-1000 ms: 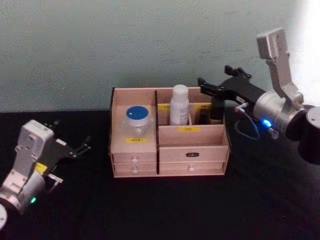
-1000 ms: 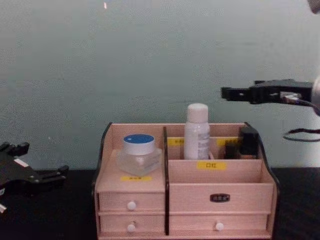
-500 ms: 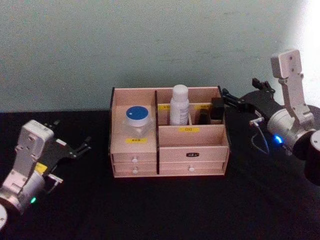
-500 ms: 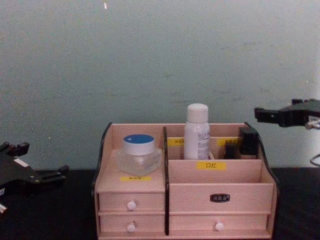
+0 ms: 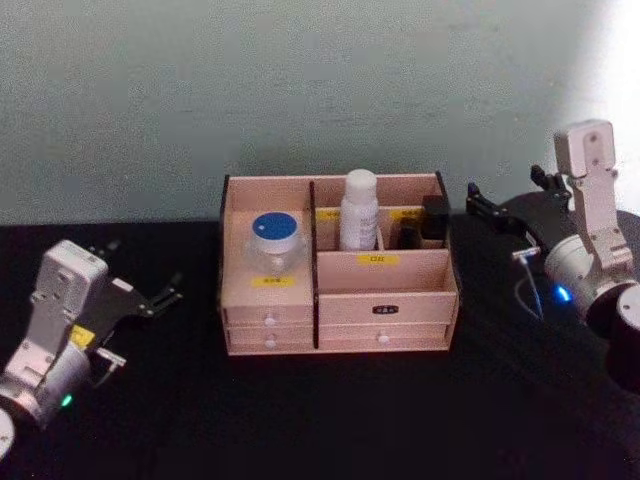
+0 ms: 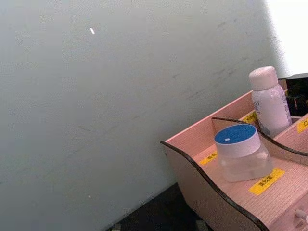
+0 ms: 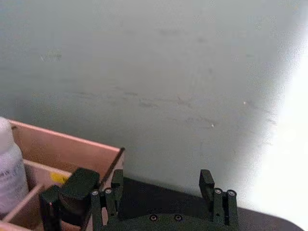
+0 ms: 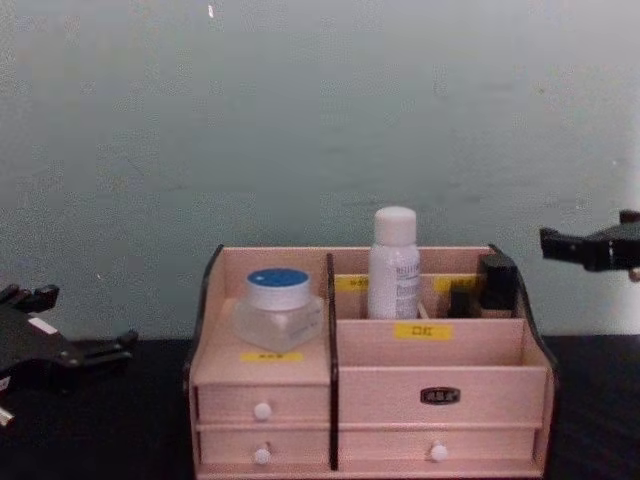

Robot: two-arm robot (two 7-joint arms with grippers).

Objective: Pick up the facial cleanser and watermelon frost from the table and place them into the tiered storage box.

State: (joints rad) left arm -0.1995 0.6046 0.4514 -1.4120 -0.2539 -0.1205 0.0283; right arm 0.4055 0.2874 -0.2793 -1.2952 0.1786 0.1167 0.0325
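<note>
Standing on a black table [image 5: 330, 420] before a pale grey-green wall [image 5: 300, 80]: the tiered storage box [image 5: 385, 300].
White facial cleanser [image 5: 359, 210] upright in a rear compartment, blue-lidded watermelon frost [image 5: 276, 240] on the left shelf; right gripper [image 5: 505, 205], spread and empty, hovers beside the box; left gripper [image 5: 140, 290], fingers apart, rests well left.

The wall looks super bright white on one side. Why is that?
Strong light washes out the right edge of the wall in the head view; the same glare whitens one side in the right wrist view and a corner in the left wrist view; the chest view's wall is evenly lit.
</note>
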